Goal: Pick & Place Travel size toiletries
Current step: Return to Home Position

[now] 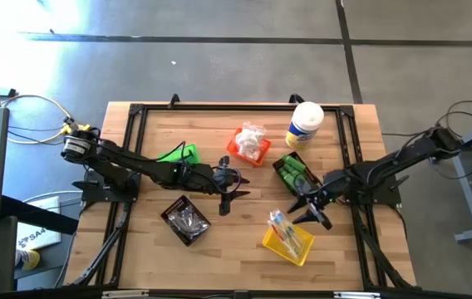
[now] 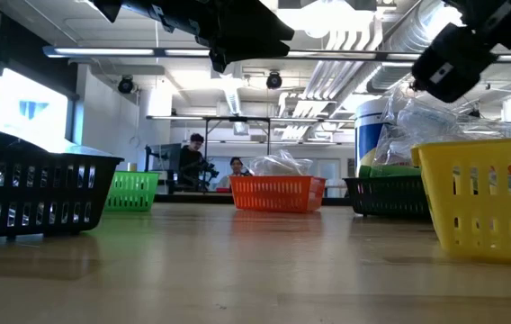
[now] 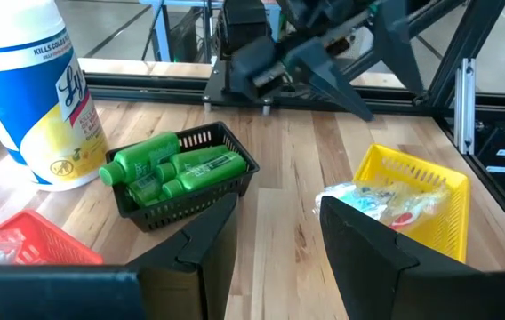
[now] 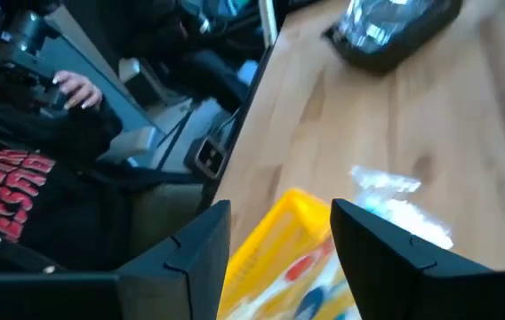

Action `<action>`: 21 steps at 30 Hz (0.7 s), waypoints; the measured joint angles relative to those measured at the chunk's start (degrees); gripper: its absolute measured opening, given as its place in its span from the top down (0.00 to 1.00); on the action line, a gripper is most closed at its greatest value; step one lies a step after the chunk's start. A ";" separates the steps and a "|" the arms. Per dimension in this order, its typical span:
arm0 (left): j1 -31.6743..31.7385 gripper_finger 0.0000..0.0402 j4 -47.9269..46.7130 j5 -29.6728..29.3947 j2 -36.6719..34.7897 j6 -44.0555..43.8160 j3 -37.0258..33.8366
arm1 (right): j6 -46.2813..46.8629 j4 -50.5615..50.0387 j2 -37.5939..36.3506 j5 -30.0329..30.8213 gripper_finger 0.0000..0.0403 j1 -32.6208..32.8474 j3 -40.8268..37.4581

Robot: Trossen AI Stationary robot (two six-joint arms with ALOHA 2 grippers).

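The toiletries lie sorted in small bins. Green mini bottles (image 3: 177,169) fill a black bin (image 1: 294,173). White crinkly packets (image 1: 251,137) sit in the orange bin (image 1: 238,152). Clear-wrapped sticks (image 1: 282,226) are in the yellow bin (image 1: 288,241), and clear-wrapped pieces (image 1: 188,218) in another black bin (image 1: 174,223). My left gripper (image 1: 234,193) hovers open over the table's middle, empty. My right gripper (image 1: 309,214) hovers open between the bottle bin and the yellow bin, also empty. In the right wrist view the yellow bin (image 4: 292,244) shows between its fingers.
A tall white-lidded canister with a yellow label (image 1: 305,124) stands at the far edge beside the bottle bin. A green bin (image 1: 178,155) sits under my left arm. Bare wood lies along the near edge. A person's hand (image 4: 75,86) shows beyond the table.
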 joint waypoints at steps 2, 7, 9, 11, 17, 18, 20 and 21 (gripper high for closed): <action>0.00 0.60 0.00 0.00 0.00 0.00 0.00 | -1.82 0.05 -0.59 0.26 0.54 -1.56 0.00; 0.01 0.60 -0.02 0.00 0.00 0.00 0.00 | -6.87 3.00 -1.26 2.91 0.65 -5.18 0.00; 0.02 0.60 -0.31 0.00 0.00 0.10 0.02 | -9.38 5.15 -1.22 3.02 0.72 -6.46 0.00; 0.02 0.60 -2.23 0.01 0.00 2.71 0.09 | -11.69 7.56 -1.22 3.01 0.79 -7.33 0.00; 0.00 0.60 -10.51 0.44 -1.03 3.66 0.11 | -19.80 12.61 -1.24 3.53 0.94 -8.43 0.00; 0.00 0.60 -12.08 0.99 -1.30 2.89 0.08 | -21.02 12.93 -1.24 4.18 0.95 -8.57 0.02; 0.00 0.60 -13.08 2.70 -1.68 1.95 0.00 | -22.71 12.88 -1.22 6.09 0.97 -8.60 0.02; 0.00 0.60 -13.11 3.52 -1.76 1.95 0.10 | -23.08 12.85 -1.22 7.11 0.98 -8.60 0.02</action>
